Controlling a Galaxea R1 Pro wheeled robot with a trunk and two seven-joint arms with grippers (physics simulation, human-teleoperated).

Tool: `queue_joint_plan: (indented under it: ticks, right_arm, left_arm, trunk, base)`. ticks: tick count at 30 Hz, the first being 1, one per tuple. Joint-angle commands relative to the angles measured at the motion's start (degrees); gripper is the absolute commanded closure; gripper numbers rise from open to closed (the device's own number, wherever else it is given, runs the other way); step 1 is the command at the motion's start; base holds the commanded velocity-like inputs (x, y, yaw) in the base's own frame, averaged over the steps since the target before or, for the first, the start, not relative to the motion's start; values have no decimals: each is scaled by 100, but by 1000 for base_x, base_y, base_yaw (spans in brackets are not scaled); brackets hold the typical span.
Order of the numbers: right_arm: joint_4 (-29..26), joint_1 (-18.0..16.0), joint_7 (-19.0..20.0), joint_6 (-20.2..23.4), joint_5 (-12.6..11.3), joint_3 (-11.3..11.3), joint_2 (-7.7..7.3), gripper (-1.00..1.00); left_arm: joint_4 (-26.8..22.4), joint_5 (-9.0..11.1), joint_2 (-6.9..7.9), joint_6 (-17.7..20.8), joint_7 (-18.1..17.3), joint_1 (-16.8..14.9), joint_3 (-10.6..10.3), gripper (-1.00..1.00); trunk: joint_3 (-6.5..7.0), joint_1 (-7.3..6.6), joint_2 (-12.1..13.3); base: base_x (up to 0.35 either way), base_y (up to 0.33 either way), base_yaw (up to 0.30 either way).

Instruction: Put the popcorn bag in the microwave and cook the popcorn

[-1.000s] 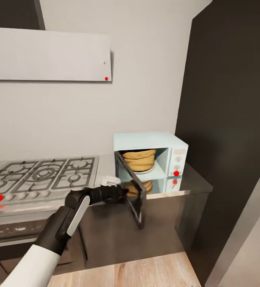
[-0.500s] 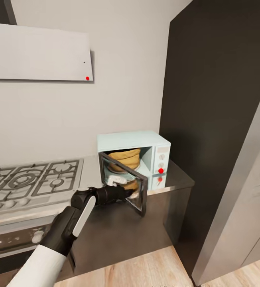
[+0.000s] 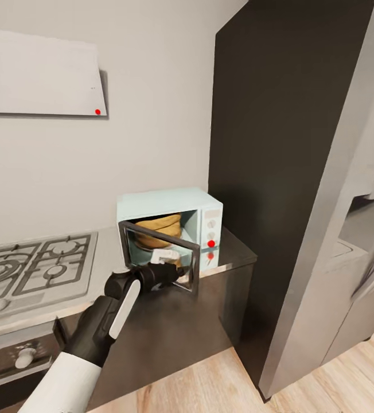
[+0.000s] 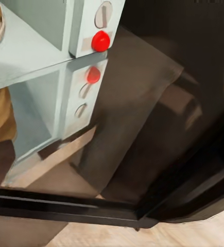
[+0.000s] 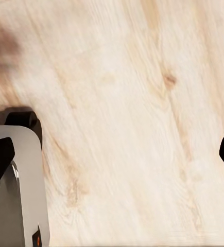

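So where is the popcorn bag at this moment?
In the head view, the popcorn bag sits inside the pale-blue microwave on the countertop, behind its partly open door, right of the stove.

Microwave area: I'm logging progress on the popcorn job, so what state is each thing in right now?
Microwave: door partly open, swung toward closing.
Popcorn bag: inside the microwave, on its floor.
Red light: lit on the knob panel.
Left gripper: against the door's outer face; fingers hidden, so open or shut is unclear.
Right gripper: fingers apart, empty, above the wood floor.
Stove: no flames visible.
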Motion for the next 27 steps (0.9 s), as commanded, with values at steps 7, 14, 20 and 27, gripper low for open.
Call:
queue_joint_plan:
  ticks: [7,14,20,27]
  right_arm:
    - [19,-10,23,-33,-35,45,-1,-100]
    - [19,-10,26,-33,-27,45,-1,-100]
    - [19,-10,31,-25,-18,45,-1,-100]
    - [19,-10,32,-33,6,45,-1,-100]
  left_arm:
    - [3,190,-107,-162,971,-3,-618,-100]
    - [1,208,-362,-173,1310,-3,-773,-100]
    - [1,187,-368,-180,1319,-3,-978,-100]
    - [10,198,-369,-181,1326,-3,-993,-100]
  trunk:
    - [-7,0,-5]
    - [-7,0,-5]
    - [-7,0,-5]
    - [-7,0,-5]
  base:
    - [0,0,-23]
    - [32,0,0]
    - [214,0,0]
    - [244,0,0]
